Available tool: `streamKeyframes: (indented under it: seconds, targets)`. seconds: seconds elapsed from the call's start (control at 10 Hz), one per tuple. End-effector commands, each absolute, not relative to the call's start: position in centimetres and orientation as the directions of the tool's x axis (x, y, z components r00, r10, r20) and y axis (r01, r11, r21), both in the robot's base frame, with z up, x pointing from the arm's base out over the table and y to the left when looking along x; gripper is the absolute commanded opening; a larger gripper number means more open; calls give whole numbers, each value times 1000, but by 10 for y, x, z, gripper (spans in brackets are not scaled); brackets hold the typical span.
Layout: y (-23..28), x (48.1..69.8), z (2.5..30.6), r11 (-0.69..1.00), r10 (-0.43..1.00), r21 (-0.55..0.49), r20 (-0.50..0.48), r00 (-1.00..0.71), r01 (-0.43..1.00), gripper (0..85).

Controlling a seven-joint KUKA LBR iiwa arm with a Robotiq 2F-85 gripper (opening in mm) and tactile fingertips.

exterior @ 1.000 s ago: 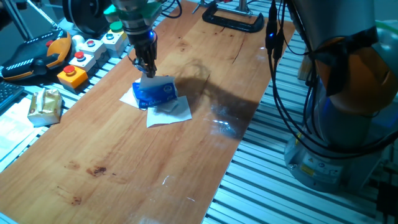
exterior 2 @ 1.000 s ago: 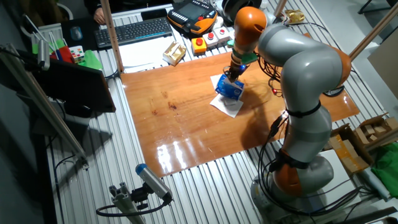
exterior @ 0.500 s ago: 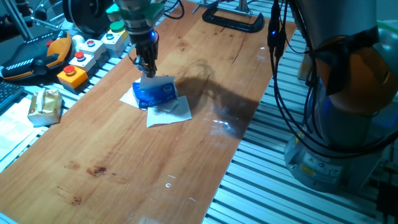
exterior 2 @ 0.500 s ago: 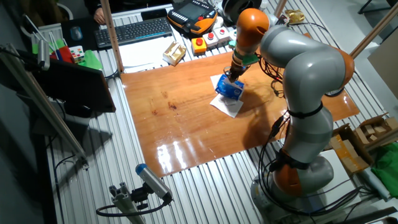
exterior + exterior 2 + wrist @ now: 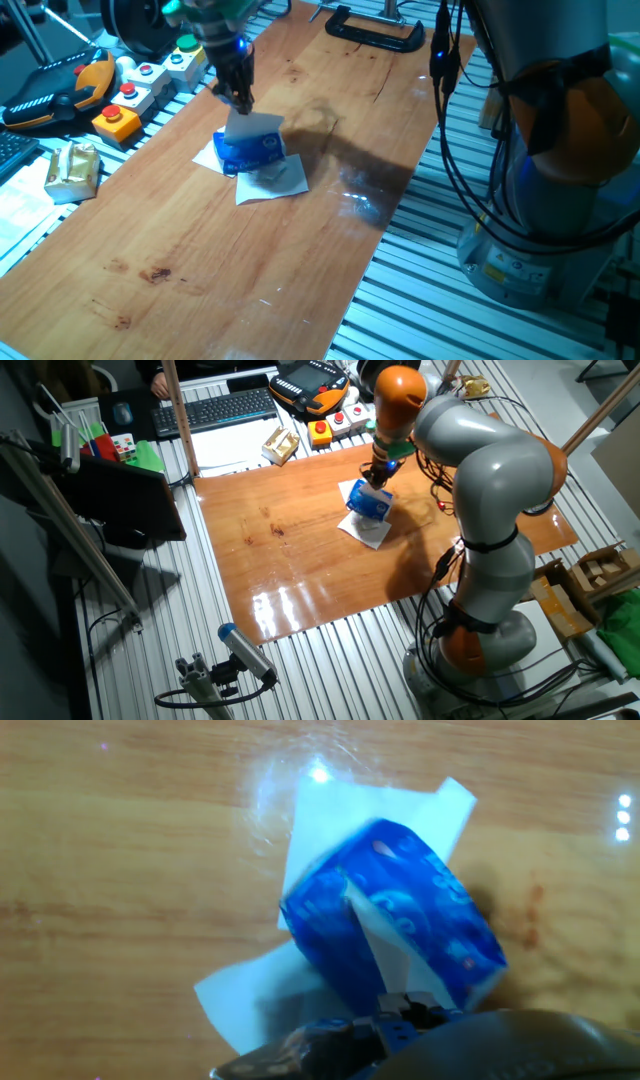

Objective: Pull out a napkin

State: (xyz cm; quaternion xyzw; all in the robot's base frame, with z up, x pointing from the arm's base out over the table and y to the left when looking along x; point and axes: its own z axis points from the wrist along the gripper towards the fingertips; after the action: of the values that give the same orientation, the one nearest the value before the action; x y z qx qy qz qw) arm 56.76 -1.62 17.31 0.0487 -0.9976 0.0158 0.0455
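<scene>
Napkin (image 5: 251,124) rises taut from the blue packet (image 5: 248,150) because the claw (image 5: 238,98) is pinched closed on its top edge, while loose white sheets (image 5: 272,181) lie underneath.

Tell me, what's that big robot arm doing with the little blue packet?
The gripper is pinching a pale napkin and drawing it up out of the blue packet. The hand view shows the thin sheet running from the packet's slit up to the fingers. The packet sits on white paper sheets on the wooden table. Part of the napkin is out, its lower end at the slit.
</scene>
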Motion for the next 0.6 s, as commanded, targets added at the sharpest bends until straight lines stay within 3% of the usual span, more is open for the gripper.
streamKeyframes:
  seconds: [0.0, 0.5]
  targets:
    - [-19, 564, 225, 995, -92, -28, 94, -991, -95, 7]
    - [-25, 548, 249, 997, -70, 28, 122, -990, -68, 7]
